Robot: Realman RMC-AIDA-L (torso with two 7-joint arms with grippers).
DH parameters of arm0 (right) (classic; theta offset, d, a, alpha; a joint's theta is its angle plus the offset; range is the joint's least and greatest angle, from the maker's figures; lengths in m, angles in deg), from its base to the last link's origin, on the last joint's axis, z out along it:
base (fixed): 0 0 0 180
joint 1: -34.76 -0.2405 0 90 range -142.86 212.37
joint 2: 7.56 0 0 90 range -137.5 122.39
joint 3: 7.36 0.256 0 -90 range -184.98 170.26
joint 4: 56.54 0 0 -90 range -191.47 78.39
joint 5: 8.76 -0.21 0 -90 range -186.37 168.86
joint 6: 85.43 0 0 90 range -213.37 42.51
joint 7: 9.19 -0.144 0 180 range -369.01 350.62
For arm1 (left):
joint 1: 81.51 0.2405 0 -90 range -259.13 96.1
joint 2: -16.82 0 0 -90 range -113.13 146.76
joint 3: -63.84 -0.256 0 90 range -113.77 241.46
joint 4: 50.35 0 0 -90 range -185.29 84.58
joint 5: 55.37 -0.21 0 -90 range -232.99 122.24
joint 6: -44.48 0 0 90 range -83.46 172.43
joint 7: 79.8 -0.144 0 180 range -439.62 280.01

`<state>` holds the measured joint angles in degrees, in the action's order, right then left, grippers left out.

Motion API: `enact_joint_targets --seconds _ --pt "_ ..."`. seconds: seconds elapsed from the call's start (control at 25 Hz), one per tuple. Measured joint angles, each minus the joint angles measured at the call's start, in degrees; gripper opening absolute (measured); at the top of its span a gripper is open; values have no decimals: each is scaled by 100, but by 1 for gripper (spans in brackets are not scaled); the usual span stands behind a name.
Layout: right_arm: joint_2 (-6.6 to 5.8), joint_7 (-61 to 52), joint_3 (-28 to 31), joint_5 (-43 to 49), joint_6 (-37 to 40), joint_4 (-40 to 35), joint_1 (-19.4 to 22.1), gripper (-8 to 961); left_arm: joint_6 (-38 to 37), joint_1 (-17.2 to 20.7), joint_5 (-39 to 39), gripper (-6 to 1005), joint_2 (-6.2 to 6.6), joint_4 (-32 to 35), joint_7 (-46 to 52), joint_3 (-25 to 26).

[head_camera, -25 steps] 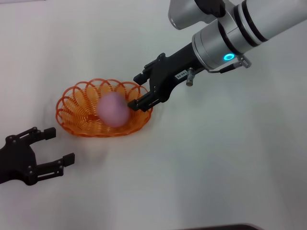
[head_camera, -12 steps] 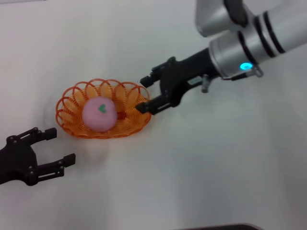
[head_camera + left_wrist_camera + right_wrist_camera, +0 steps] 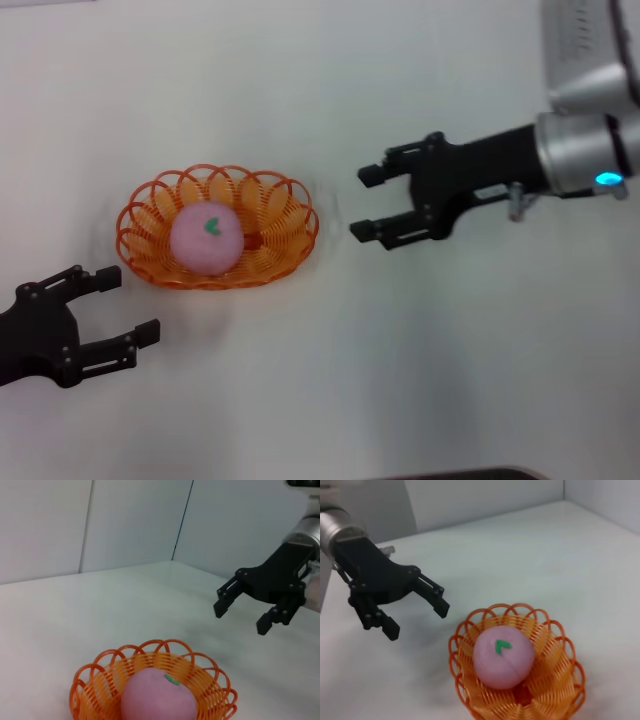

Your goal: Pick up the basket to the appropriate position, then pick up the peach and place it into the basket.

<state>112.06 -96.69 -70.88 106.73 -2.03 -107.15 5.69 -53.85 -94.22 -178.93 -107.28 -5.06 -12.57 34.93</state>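
Observation:
The orange wire basket (image 3: 276, 206) stands on the white table at the left of centre. The pink peach (image 3: 206, 237) lies inside it, green leaf mark up. Both also show in the left wrist view, basket (image 3: 210, 676) and peach (image 3: 159, 700), and in the right wrist view, basket (image 3: 557, 675) and peach (image 3: 503, 656). My right gripper (image 3: 366, 203) is open and empty, to the right of the basket and apart from it; it shows in the left wrist view (image 3: 242, 615). My left gripper (image 3: 125, 304) is open and empty, near the front left, apart from the basket; it shows in the right wrist view (image 3: 418, 618).
The white table (image 3: 330, 380) spreads around the basket. Pale wall panels (image 3: 125, 525) stand behind the table in the wrist views.
The peach has dropped from my right gripper into the basket and settled leaf up. My right gripper has pulled back to the right, away from the rim. The left arm has not moved.

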Motion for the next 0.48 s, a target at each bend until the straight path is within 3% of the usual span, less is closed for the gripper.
enact_joint_targets --seconds 0.48 --pt "-1 1791 947 -716 460 518 946 760 -44 8 -41 873 0 -100 0 -1"
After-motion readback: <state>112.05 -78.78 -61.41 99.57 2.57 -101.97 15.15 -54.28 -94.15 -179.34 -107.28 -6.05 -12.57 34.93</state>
